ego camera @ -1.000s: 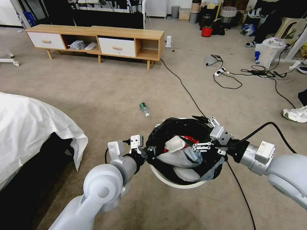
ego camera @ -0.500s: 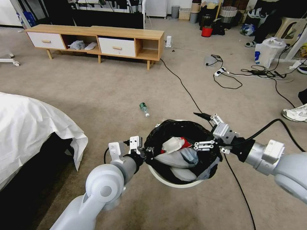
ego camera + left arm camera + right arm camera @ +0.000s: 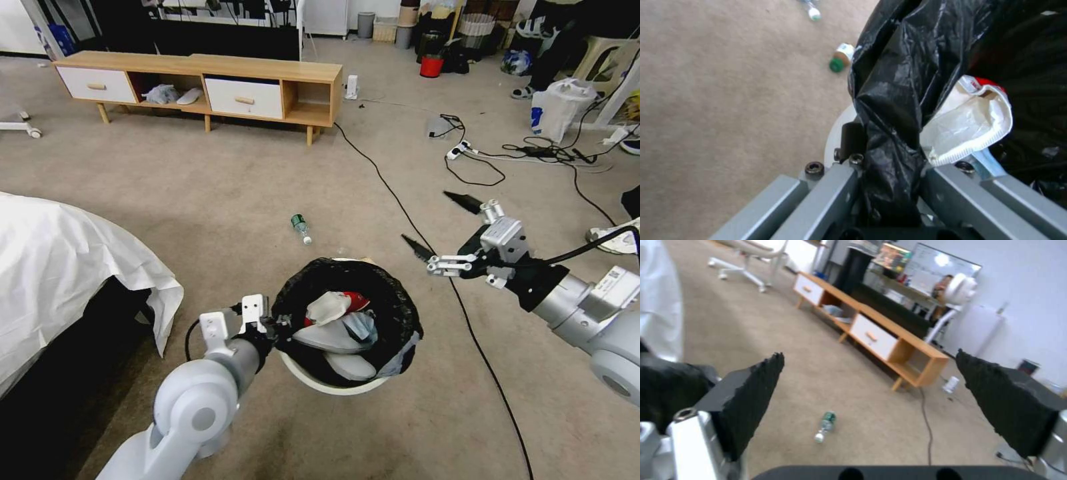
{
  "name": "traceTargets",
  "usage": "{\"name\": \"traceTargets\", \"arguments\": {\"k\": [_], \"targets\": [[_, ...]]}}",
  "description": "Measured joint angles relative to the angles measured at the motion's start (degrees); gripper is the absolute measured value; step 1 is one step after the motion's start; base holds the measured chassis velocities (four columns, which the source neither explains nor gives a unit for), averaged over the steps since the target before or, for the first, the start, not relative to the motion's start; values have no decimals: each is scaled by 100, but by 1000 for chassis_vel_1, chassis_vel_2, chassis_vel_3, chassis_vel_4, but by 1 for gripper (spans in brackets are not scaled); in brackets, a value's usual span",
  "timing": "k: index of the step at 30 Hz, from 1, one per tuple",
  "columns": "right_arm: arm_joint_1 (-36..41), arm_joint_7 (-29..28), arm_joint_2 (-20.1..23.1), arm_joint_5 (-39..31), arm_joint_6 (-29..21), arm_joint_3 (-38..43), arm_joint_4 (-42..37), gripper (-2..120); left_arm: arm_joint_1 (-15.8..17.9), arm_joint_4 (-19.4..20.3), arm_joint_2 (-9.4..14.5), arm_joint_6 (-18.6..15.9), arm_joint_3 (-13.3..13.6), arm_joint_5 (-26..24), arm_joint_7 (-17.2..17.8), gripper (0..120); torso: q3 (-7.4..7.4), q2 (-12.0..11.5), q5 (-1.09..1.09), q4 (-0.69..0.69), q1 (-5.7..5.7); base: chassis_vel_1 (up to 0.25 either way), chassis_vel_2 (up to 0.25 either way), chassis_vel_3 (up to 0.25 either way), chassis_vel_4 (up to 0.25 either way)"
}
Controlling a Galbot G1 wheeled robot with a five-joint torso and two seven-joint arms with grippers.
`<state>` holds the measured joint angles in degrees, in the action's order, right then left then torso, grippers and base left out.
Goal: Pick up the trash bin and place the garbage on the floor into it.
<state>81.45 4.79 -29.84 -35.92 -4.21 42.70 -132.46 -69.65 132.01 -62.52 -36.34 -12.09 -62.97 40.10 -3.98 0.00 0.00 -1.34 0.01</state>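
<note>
White trash bin (image 3: pixel 337 383), black liner folded over the rim: held off the carpet floor (image 3: pixel 220 200) in front of the robot, gripped at its left rim by the left gripper (image 3: pixel 277 328), whose fingers (image 3: pixel 831 196) are closed tight on rim and liner. Contents: a white packet with a red edge (image 3: pixel 328 308), grey and pale blue crumpled pieces, lying well below rim level. Right gripper (image 3: pixel 440 230): raised to the right of the bin, clear of its rim, fingers (image 3: pixel 751 396) spread wide, holding nothing. Green-labelled clear bottle (image 3: pixel 301 228): lying on its side on bare carpet ahead of the bin, apart from it. Small green-capped bottle (image 3: pixel 841 57): on the carpet close under the bin's far side, seen from the left wrist. Black cable (image 3: pixel 387 187): crosses the carpet from the wooden low cabinet (image 3: pixel 200 87) toward the robot's right side, passing beneath the right gripper. White-draped bed (image 3: pixel 67 267): borders the left. Carpet between bottle and cabinet lies open.
</note>
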Motion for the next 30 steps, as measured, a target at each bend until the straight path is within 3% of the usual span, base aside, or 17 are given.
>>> {"name": "traceTargets", "arguments": {"k": [3,9,12,15,16,18,24,30], "targets": [[13,-64,-127,85,12,-4,42,99,-81,58,9,1,-140,16,-7,1,0,0,0,0,0,0,0,0,0],[45,-177,-620,434,77,11,198,100,-559,344,-122,-4,-787,-8,96,1,0,0,-1,-1,0,0,0,0,0],[37,-226,-745,479,77,9,217,100,-697,397,-169,-10,-898,16,106,1,0,0,-1,0,0,0,0,0,0],[69,-359,-1114,653,77,-11,247,100,-1245,583,-273,-35,-1292,344,-93,1,0,0,-1,1,0,0,0,0,0],[69,-359,-1114,653,77,-11,247,100,-1245,583,-273,-35,-1292,344,-93,1,0,0,-1,1,0,0,0,0,0],[101,-411,-1379,840,87,-29,263,100,-1574,719,-289,-52,-1601,549,-339,1,0,0,0,0,0,0,0,0,0],[191,-443,-1727,1144,122,-18,244,100,-1814,864,-302,-96,-1919,762,-581,1,1,0,-1,0,0,0,0,0,0],[454,-399,-2176,1592,222,174,170,100,-1918,924,-419,-128,-2049,1064,-782,1,0,0,0,-1,0,0,0,0,0]]}}
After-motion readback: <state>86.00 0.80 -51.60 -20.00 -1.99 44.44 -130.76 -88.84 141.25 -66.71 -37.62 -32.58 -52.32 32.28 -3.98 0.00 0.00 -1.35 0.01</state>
